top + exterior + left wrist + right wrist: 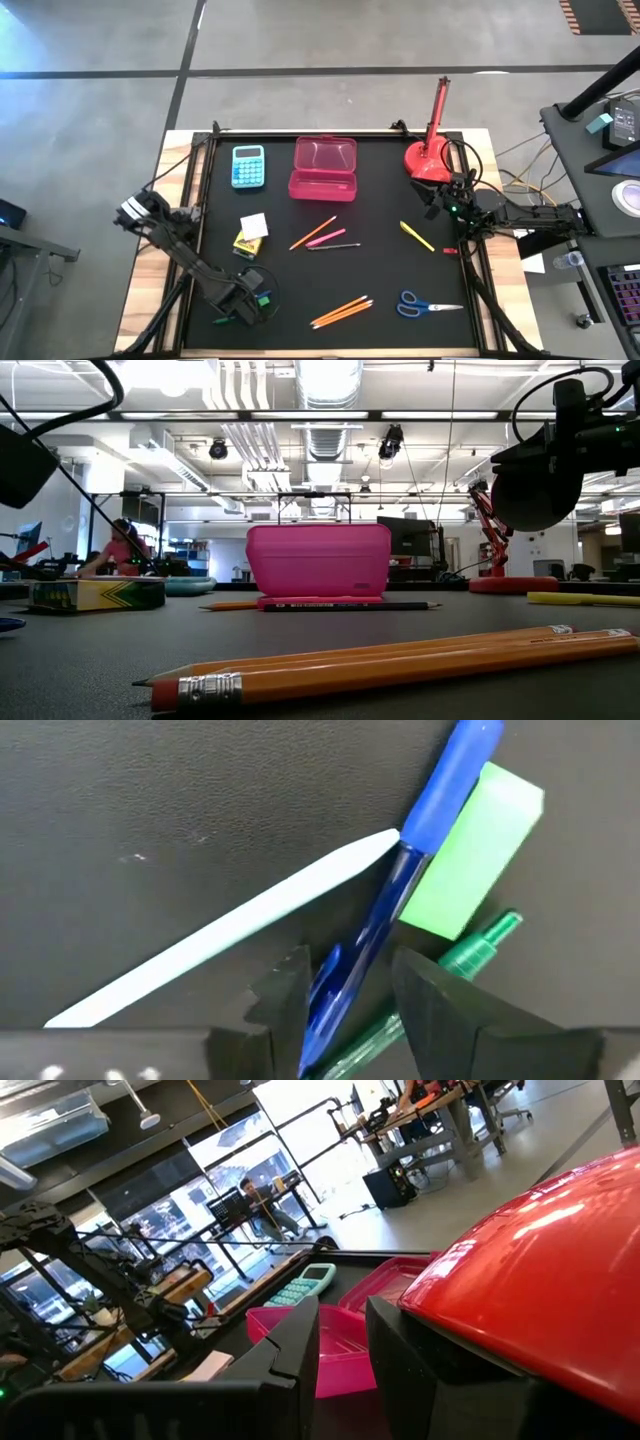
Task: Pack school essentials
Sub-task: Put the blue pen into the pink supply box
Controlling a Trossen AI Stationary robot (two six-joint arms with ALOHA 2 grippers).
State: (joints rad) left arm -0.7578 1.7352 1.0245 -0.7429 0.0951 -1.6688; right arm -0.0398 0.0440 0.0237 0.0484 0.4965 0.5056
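My left gripper (250,300) is low over the table's near-left corner and open. In its wrist view the fingers stand on either side of a blue pen (400,890) without clamping it. That pen lies on the mat beside a green block (470,850), a green pen (480,940) and a white stick (240,920). Farther off lie the white-and-yellow pack (250,232), orange and pink pencils (320,233), three orange pencils (340,312), a yellow pencil (417,236) and blue-handled scissors (425,305). My right gripper (445,195) waits at the right edge, its fingers (300,1350) a narrow gap apart.
The pink plastic case (323,167) and light-blue calculator (248,166) sit at the far side of the mat. A red desk lamp (430,150) stands at the far-right corner, close to my right gripper. The middle of the black mat (380,270) has bare room between the pencils.
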